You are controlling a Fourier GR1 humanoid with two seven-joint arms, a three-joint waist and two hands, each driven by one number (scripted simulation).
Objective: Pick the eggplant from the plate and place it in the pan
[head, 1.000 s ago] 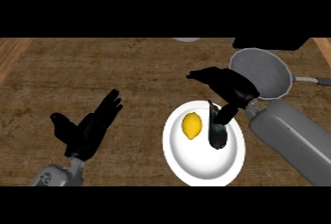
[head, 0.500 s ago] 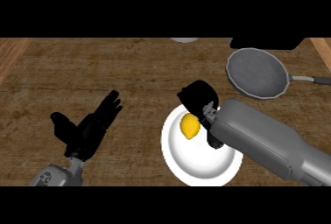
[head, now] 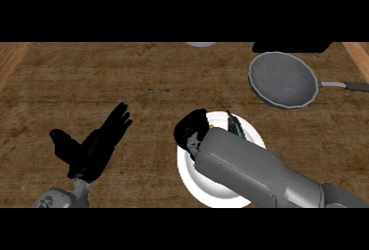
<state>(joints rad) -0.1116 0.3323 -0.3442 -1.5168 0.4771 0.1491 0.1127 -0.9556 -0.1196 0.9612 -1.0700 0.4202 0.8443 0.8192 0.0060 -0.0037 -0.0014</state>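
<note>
A white plate (head: 193, 181) lies at the counter's middle front. My right hand (head: 189, 131) hangs over the plate's upper left part, pointing down, and its grey forearm (head: 249, 172) covers most of the plate. A dark sliver at the forearm's upper right edge looks like the eggplant (head: 234, 125); the rest of it is hidden. Beside the hand a speck of a yellow lemon (head: 210, 126) shows. The grey pan (head: 282, 79) lies at the back right with nothing in it, its handle (head: 347, 86) pointing right. My left hand (head: 92, 147) rests open at the front left, fingers up.
A white rim (head: 200, 44) and a dark object (head: 288, 47) sit at the counter's back edge. Lighter wooden strips border the counter at the far left (head: 10, 63) and far right (head: 358, 53).
My right hand has come from over the pan's near side down and left onto the plate. Its forearm now hides the lemon and most of the eggplant. The left hand has not moved.
</note>
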